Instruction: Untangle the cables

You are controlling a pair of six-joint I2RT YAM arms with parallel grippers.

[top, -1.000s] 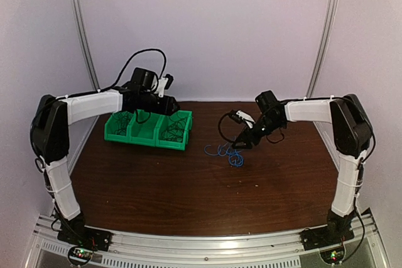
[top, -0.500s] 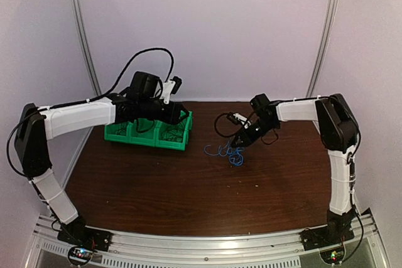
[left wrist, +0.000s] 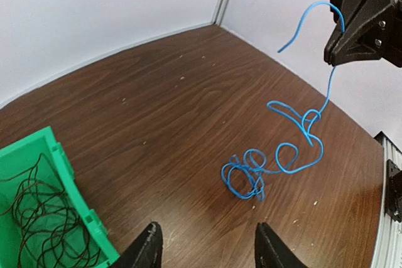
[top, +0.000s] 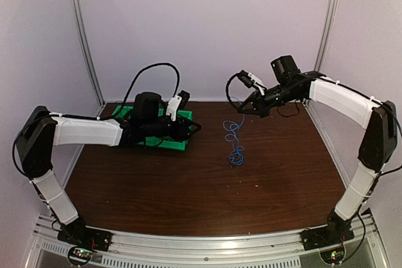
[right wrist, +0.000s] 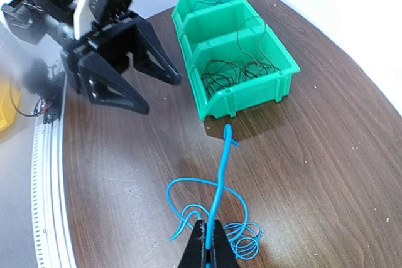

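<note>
Right tool [top: 242,110] clamped on upper end of thin bright blue cable [top: 236,156]; lower coil on dark wood tabletop [top: 188,192]. Left tool [top: 193,128] fingers apart, near green plastic bin [top: 171,143]. Only wrist views show fine black wires [right wrist: 233,67] inside bin.

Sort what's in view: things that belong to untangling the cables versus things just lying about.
Job: thin bright blue wire, pinched in the shut right gripper; hair-fine black wires heaped in the green plastic bins; open left gripper.
Lying about: the green plastic bins themselves; dark brown wooden table.
</note>
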